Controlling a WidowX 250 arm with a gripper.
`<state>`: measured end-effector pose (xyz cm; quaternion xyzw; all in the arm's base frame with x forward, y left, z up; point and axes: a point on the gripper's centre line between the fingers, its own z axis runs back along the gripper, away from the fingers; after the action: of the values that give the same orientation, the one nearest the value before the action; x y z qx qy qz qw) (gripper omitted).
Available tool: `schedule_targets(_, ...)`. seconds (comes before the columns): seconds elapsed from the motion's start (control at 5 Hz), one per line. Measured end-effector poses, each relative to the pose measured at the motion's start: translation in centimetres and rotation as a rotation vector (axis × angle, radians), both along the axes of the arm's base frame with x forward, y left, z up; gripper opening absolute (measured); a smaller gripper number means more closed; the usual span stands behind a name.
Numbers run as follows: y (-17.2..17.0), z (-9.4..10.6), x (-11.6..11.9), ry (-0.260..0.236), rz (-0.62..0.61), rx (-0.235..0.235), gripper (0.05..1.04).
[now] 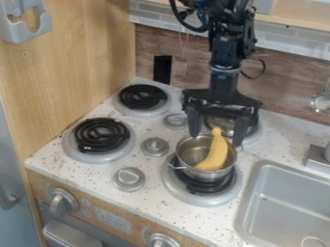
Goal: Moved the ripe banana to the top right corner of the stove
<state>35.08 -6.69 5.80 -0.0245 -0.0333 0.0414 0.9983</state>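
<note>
"Claw point(216, 140) status and current step?"

"My two fingers point(194, 120) are spread apart, and nothing is clamped between them. They straddle the upper end of the banana point(216, 154) as the camera sees it; depth relative to the fruit cannot be confirmed. I judge the step in hand to be the pick: alignment before closing."

"Location of the banana?"

"Inside the metal pot point(187, 149), which sits on the front right burner point(174, 188). The thick end is down in the pot. The narrow end points up and stands above the far rim."

"Next move?"

"First, verify that my tips are level with the upper part of the fruit; lower me slightly if they are not. Second, close until both sides bear on the peel. Third, lift straight up until the thick end clears the rim. Fourth, carry toward the rear right burner point(253, 137), which I take as the top right corner of the stove point(145, 129), and release there."

"Cautions?"

"Do not trap the rim between my tips, or the pot may come up with the banana. A grip too near the narrow end may let the fruit swing or slip."
</note>
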Motion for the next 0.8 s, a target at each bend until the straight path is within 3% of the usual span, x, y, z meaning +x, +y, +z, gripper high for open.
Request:
schedule_targets(0.2,-0.1,-1.6,-0.5,0.048,-0.003,0.003,0.999)
schedule_targets(0.4,-0.6,-3.6,0.8,0.076,-0.031,-0.009,0.999)
schedule_targets(0.8,-0.4,-6.1,4.0,0.094,-0.02,0.031,0.999)
